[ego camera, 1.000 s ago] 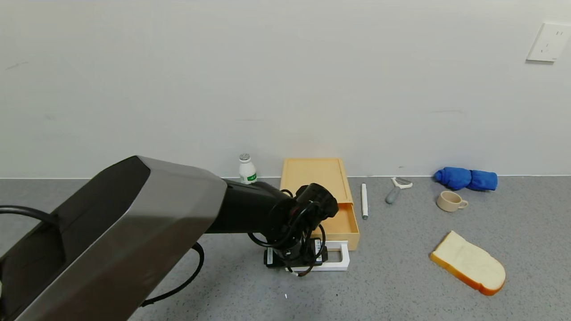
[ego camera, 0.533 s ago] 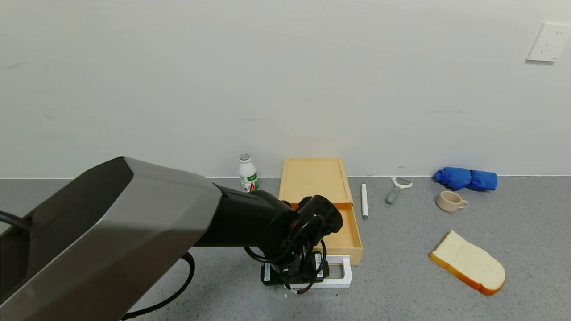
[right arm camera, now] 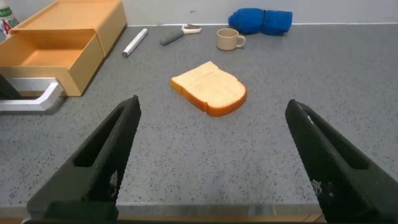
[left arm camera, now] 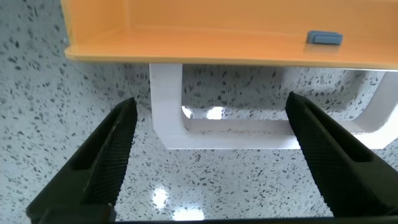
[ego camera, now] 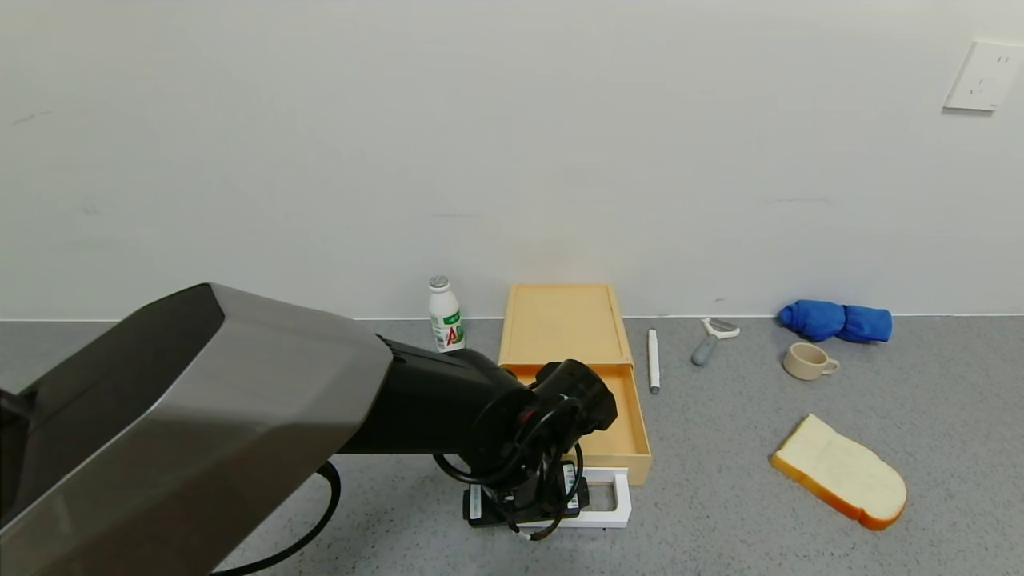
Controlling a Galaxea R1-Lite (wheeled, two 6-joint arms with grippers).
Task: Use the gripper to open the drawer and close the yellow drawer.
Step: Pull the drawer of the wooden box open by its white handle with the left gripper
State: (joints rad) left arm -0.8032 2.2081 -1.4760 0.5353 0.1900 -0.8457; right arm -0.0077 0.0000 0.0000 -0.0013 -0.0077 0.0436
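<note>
The tan-yellow drawer (ego camera: 565, 320) stands by the wall, its tray (ego camera: 620, 436) slid out toward me. Its white loop handle (ego camera: 612, 500) lies low over the counter. My left gripper (ego camera: 524, 506) is at the handle's left part. In the left wrist view the left gripper (left arm camera: 211, 155) is open, its fingers (left arm camera: 109, 155) spread wide on either side, with the handle (left arm camera: 230, 134) just beyond them and not gripped. The tray front (left arm camera: 217, 50) is above the handle. My right gripper (right arm camera: 211, 162) is open and empty over the counter's front, apart from the drawer (right arm camera: 62, 43).
A small white bottle (ego camera: 444, 314) stands left of the drawer. A white pen (ego camera: 654, 360), a peeler (ego camera: 710, 338), a beige cup (ego camera: 808, 360) and a blue cloth (ego camera: 836, 320) lie to the right. A bread slice (ego camera: 840, 472) lies at front right.
The tray has slid farther out of the drawer toward me. My left gripper has drawn back toward me along with the handle.
</note>
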